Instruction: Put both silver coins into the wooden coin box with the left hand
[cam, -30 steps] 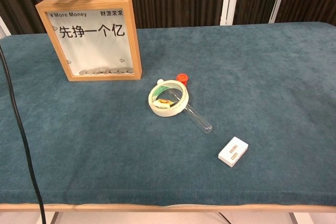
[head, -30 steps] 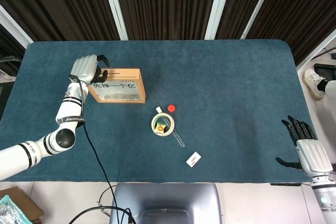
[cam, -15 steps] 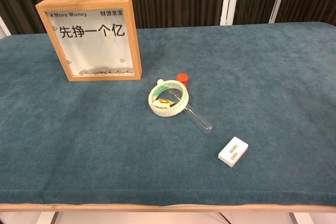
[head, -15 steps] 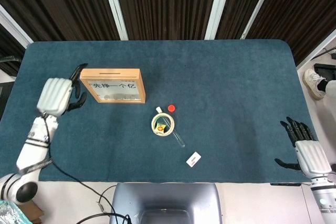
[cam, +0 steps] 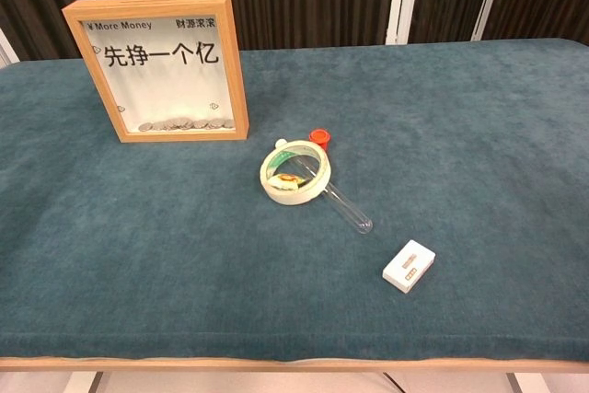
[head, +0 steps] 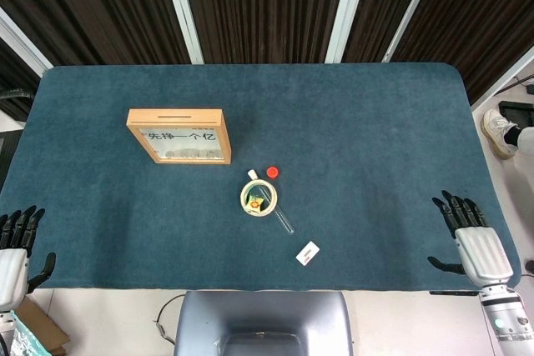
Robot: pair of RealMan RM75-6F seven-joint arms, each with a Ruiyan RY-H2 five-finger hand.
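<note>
The table [head: 375, 122] is covered in a dark teal cloth, and a wooden coin box [head: 178, 135] stands upright on it at about ten o'clock from the centre. Near the middle lies a roll of tape [cam: 296, 175] with a small red cap [cam: 319, 136] just beside it at one o'clock. A clear test tube [cam: 351, 210] reaches from the roll toward five o'clock, and a small white device [cam: 409, 266] lies farther along that line, apart from the tube.
</note>
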